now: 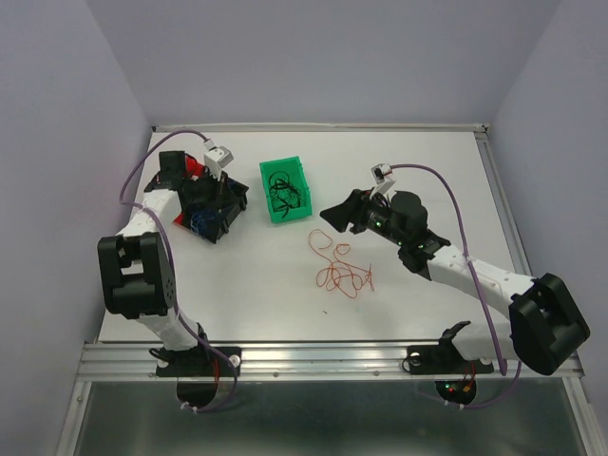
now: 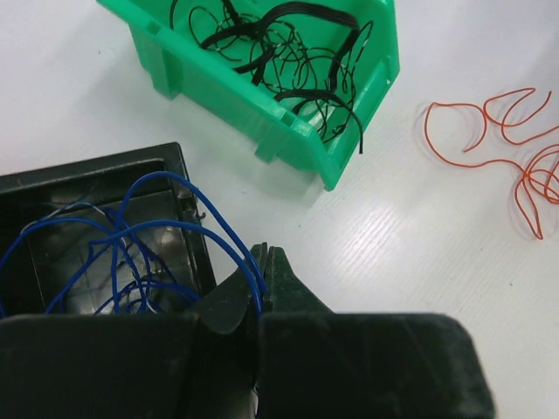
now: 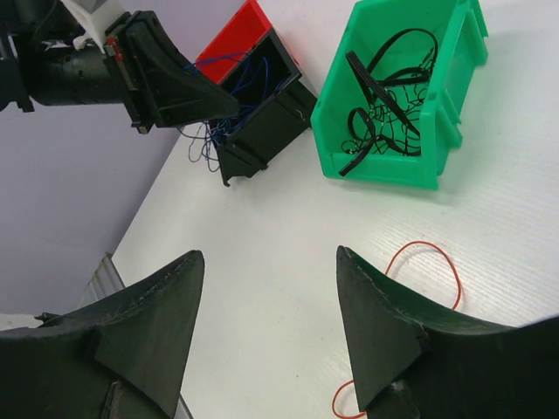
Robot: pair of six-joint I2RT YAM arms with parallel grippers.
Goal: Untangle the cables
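Lying loose near the middle of the white tabletop (image 1: 427,152), the red cable (image 1: 342,275) is spread in several thin, overlapping loops, with one bigger loop reaching toward the far edge. Nothing touches it. In the left wrist view it shows at the right border (image 2: 524,175), and in the right wrist view one arch of it (image 3: 428,247) curves past the right finger.

The green bin (image 1: 302,173) stands closer to the far edge, a little left of centre, and holds the black cables (image 1: 285,193) in a tangled heap (image 2: 297,52); one flat black strand hangs over its front lip.

Toward the left edge sits the black bin (image 1: 226,228), open on its upper side, with the blue cables (image 2: 113,240) looped inside it and spilling over its rim. The red bin (image 1: 195,169) lies just behind it, nearer the far left corner, touching or nearly so.

The left jaws hang over the near rim of the black bin, pressed together with no gap between the fingers (image 2: 297,297); one blue loop rises out of the bin and runs into the seam at their tips, so they appear to be pinching it.

The right jaws hover above the tabletop just right of the green bin, over the far end of the red cable, spread wide with nothing between the fingers (image 3: 384,323).
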